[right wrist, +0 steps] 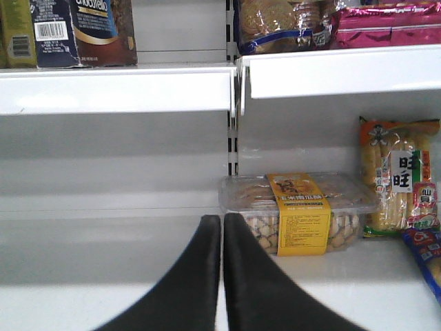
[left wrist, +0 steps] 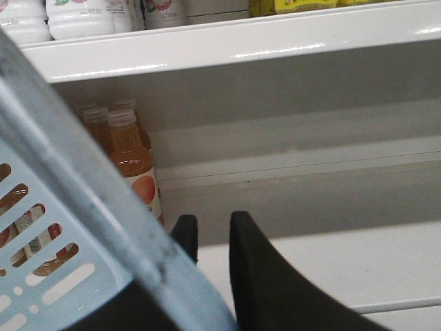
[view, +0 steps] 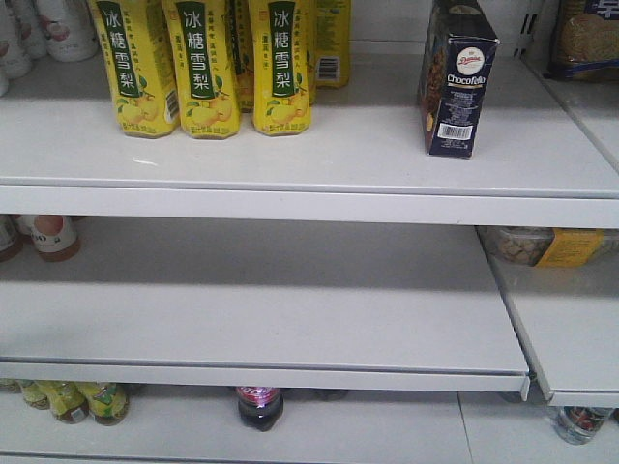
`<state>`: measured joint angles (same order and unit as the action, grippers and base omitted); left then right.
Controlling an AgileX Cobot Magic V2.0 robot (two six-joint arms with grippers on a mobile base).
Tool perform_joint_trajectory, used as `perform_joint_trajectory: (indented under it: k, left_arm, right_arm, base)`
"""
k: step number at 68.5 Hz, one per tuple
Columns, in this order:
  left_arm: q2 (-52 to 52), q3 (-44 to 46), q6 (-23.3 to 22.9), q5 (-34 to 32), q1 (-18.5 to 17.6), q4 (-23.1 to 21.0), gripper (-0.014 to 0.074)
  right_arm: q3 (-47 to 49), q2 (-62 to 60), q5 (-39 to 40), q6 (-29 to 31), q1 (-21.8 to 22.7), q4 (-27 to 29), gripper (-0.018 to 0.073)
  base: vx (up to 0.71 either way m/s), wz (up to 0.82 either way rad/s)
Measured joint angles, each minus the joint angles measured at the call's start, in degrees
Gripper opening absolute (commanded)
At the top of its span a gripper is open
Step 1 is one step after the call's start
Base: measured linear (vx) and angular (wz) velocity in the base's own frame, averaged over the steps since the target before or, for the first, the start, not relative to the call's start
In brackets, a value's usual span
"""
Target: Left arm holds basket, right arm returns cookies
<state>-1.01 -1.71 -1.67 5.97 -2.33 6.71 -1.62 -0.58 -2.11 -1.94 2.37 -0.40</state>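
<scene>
While the cookies stand upright on the top shelf, right of the yellow cartons, the right gripper hangs empty, fingers pressed together, facing a clear biscuit tub. At the left gripper, the fingers sit narrowly apart beside the basket rim; whether they clamp it, I cannot tell.

- Three yellow drink cartons stand along the upper left of the top shelf
- A dark bottle sits bottom centre
- A clear biscuit tray with a yellow label rests lower right
- Orange juice bottles stand mid-left
</scene>
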Motion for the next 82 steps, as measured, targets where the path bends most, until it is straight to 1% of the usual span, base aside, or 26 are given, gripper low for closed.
perform_joint_trajectory:
  k: [26, 82]
  left_arm:
    - [0.0, 0.0, 0.0, 0.0, 0.0, 0.0, -0.0006]
    - [0.0, 0.0, 0.0, 0.0, 0.0, 0.0, -0.0006]
  right_arm:
    - [0.0, 0.0, -3.3, 1.3, 0.2, 0.4, -0.0006]
    - [0.0, 0.0, -4.3, 1.3, 0.2, 0.4, -0.0006]
  base:
    - [0.00, 0.00]
    - [0.00, 0.00]
